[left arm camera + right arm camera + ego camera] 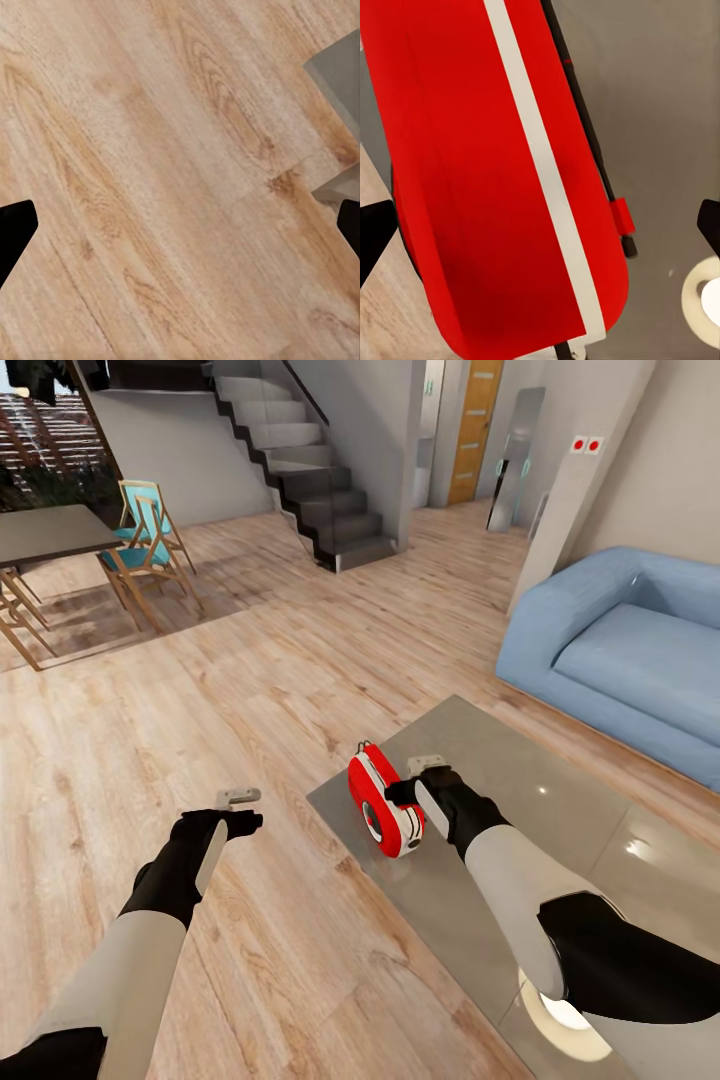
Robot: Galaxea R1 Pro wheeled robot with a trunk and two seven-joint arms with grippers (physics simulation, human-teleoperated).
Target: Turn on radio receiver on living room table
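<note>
Radio receiver stands near the corner of the table, dial facing out toward the wood floor, blue sofa well beyond. Right gripper is just above the radio's top, pointing down, claw spread wide, nothing held. Left gripper hangs over the floor beside the table, also spread and empty. Approach looks done; the switch-on press is left, I'd judge.
</note>
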